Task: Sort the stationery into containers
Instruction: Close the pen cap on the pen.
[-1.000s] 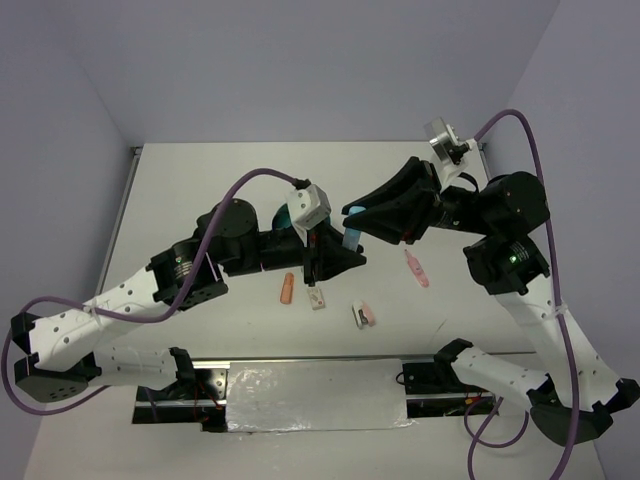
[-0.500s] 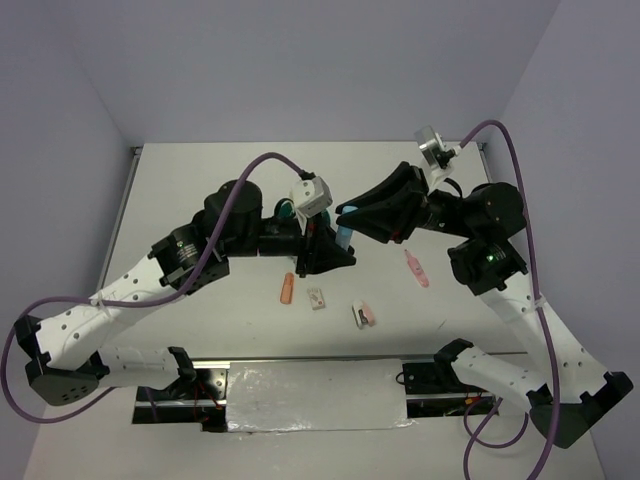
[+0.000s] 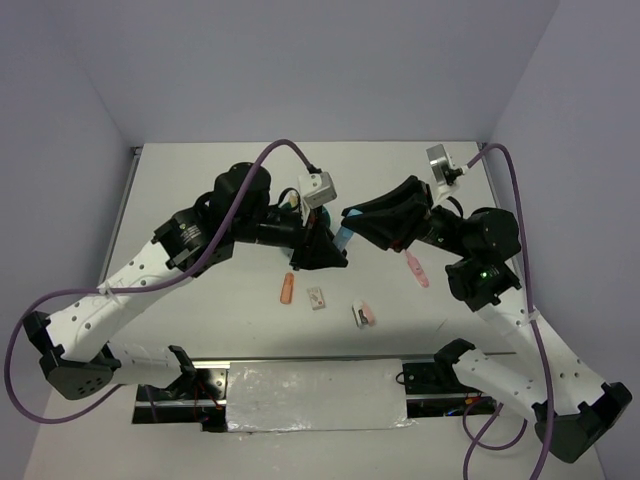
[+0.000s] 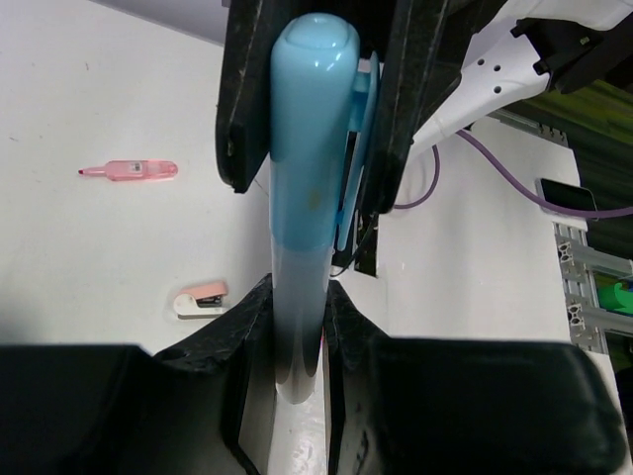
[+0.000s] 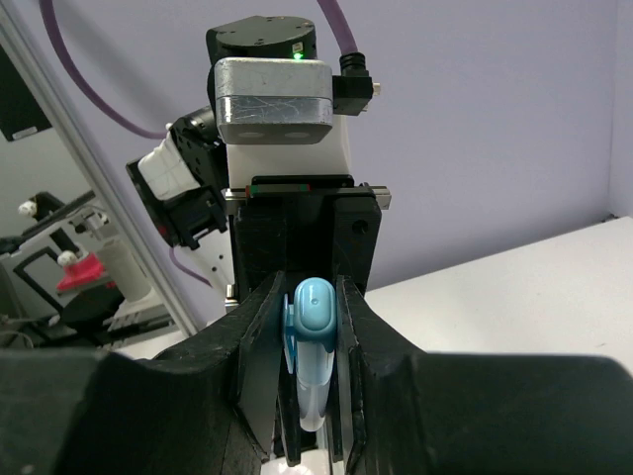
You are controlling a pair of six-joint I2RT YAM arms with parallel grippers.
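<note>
— Where is the light-blue marker [image 4: 312,178]?
— It is in the air above the table [image 3: 200,170]. Its length runs from gripper to gripper. The left gripper [image 4: 297,332] clamps one end, and the right gripper [image 5: 311,297] clamps the capped end.

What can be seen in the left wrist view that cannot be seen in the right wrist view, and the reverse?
Only the left wrist view shows a pink highlighter pen and a small pink-and-white stapler-like piece, both lying on the white table. Only the right wrist view shows the grey camera box on the left arm's wrist. Both show the light-blue stubby plastic marker, with the jaws of the left gripper and of the right gripper closed on it from opposite ends.
</note>
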